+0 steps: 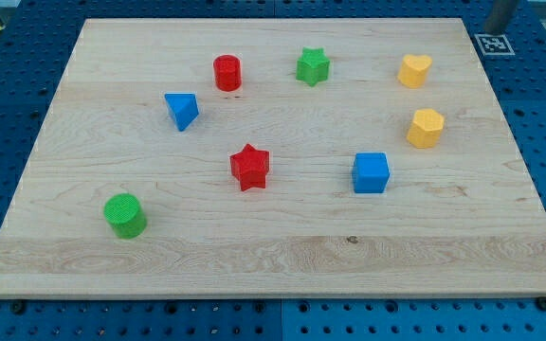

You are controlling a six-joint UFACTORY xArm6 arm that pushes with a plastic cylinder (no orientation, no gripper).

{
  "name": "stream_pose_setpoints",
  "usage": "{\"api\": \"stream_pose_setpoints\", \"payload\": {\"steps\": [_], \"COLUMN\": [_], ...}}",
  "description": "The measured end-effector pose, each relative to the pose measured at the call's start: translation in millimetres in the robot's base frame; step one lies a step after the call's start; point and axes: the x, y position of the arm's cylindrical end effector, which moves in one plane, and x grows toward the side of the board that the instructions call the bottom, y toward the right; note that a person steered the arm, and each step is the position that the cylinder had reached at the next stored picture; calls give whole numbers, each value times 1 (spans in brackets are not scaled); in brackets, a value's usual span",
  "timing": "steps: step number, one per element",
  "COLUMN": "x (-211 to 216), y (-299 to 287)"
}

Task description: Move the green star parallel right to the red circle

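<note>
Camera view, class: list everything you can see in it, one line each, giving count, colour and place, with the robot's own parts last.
Wooden board: one, pale wood, fills most of the view.
Red cylinder: one, red, upper left of centre.
Green star: one, green, the view's top, right of the red cylinder.
Yellow heart: one, yellow, upper right.
Yellow hexagon: one, yellow, right, below the heart.
Blue triangle: one, blue, left of centre.
Red star: one, red, centre.
Blue cube: one, blue, right of centre.
Green cylinder: one, green, lower left.
Marker tag: one, black and white, off the board's top right corner.
Rod: one, dark, top right corner, off the board; my tip is far from every block.
</note>
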Motion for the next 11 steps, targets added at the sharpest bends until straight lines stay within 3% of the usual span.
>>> {"api": "stream_pose_setpoints", "payload": {"steps": [1, 4, 5, 8, 9, 11], "x": [44, -24, -20, 46, 59, 23], "y": [-13, -164, -216, -209, -257, -271]}}
